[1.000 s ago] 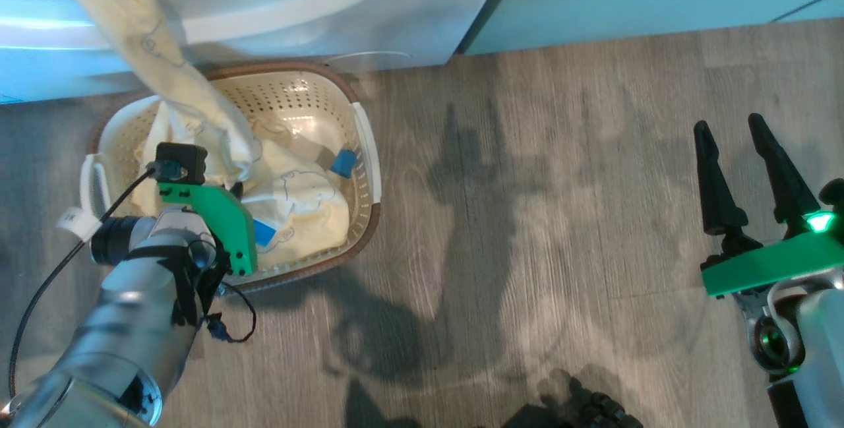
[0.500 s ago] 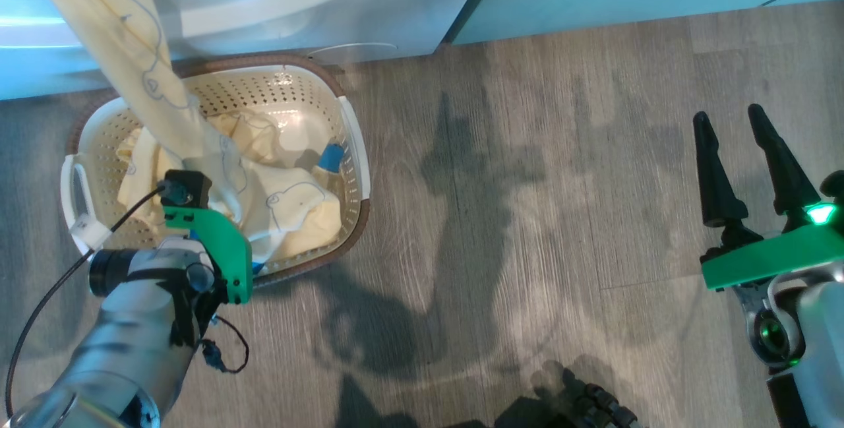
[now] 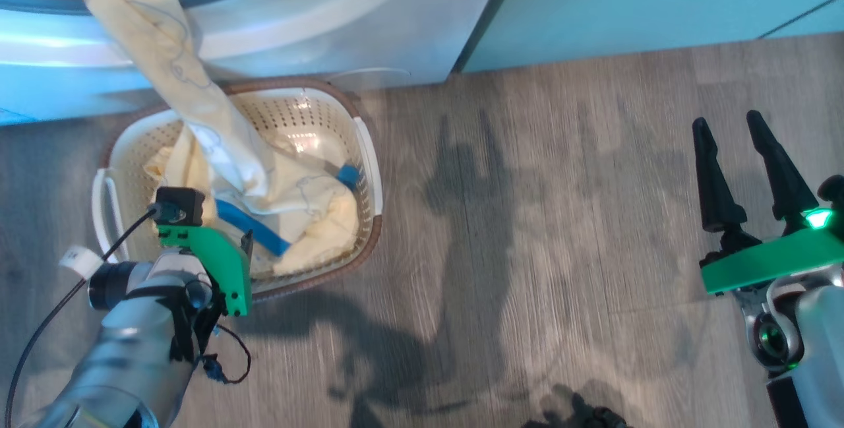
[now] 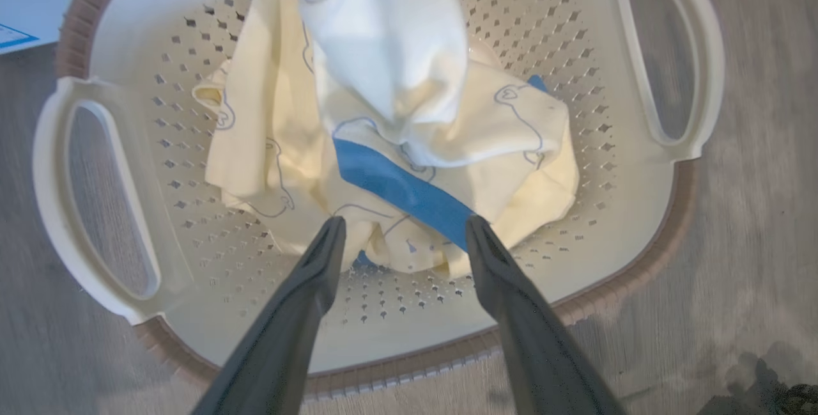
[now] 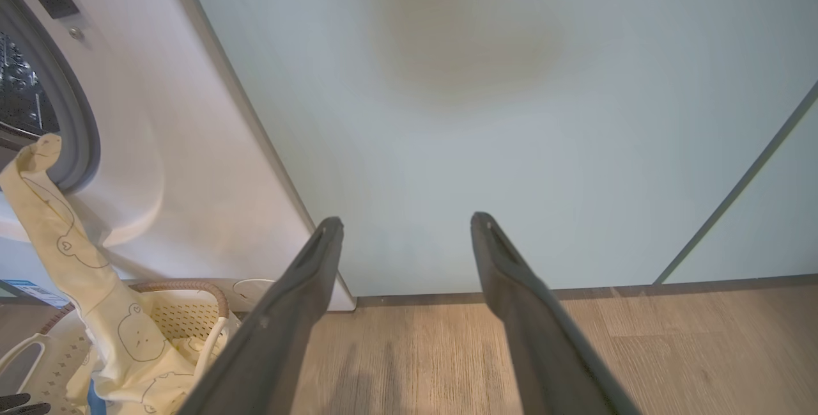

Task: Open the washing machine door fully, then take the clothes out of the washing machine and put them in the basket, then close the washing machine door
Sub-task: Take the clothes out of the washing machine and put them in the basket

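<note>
clothes (image 4: 396,140): likely light, limp, easy to snag; heaped in basket (image 4: 575,38), one strip (image 3: 165,52) trailing up to washing machine (image 3: 330,12) drum mouth; pinch that strip mid-length | left pincer (image 4: 404,220) spread, empty, above heap | right pincer (image 3: 726,119) spread, idle over floor | vs 0.5 s ago: blue band (image 4: 409,191) uncovered, left pincer clear of cloth

From the head: steeply down from high, the basket (image 3: 369,151) ahead of the left gripper (image 4: 402,222). From the left wrist: very near, straight into the same basket. From the right wrist: low, toward the washing machine (image 5: 160,114), the basket also there, well aside of the right gripper (image 5: 406,220).
</note>
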